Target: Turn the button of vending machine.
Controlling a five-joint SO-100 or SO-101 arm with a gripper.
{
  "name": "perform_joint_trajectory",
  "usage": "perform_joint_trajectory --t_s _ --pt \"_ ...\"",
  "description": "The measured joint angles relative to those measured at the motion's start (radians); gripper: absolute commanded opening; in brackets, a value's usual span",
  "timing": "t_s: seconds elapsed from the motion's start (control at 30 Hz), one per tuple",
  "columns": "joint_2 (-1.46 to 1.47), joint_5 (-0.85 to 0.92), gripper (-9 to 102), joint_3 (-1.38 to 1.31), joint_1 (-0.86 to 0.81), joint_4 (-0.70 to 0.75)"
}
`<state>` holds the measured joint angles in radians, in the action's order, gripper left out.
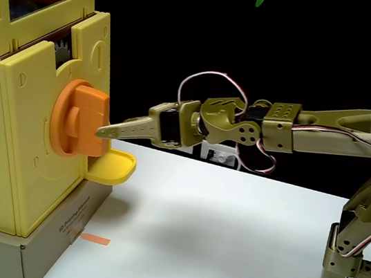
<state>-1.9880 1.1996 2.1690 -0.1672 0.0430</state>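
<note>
In the fixed view, my arm reaches in from the 3 o'clock side and stretches almost level across the picture, because the button (80,120) sits on the side face of the vending machine (25,157) and not on top, so I must come at it sideways. The machine stands at the 9 o'clock side of the picture on its grey cardboard base (50,248), which lifts it a little above the white surface (226,243); this is why my wrist is held high and does not rest low. The button is a round orange disc with a thick raised bar across its face, and the bar stands out toward me, which gives something to hold. My end effector (106,129) has its pointed tip at the 3 o'clock edge of that bar, touching it or just beside it; I cannot say which. From this side I see the fingers as one narrow wedge, so I cannot tell if they are spread around the bar or pressed together. Just below the button, at about 5 o'clock from it, the yellow curved tray (111,166) sticks out, and my tip stays above it, apart from it. I judge that the turning is not yet done, and the next move asks for a firm hold on the bar before my wrist rolls.
</note>
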Motion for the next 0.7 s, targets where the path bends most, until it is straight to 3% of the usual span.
perform_joint_trajectory --t_s 0.43,0.7 --pt "0.135 0.041 46 -0.089 0.012 -0.064" --pt "0.170 0.038 35 -0.100 0.020 -0.138"
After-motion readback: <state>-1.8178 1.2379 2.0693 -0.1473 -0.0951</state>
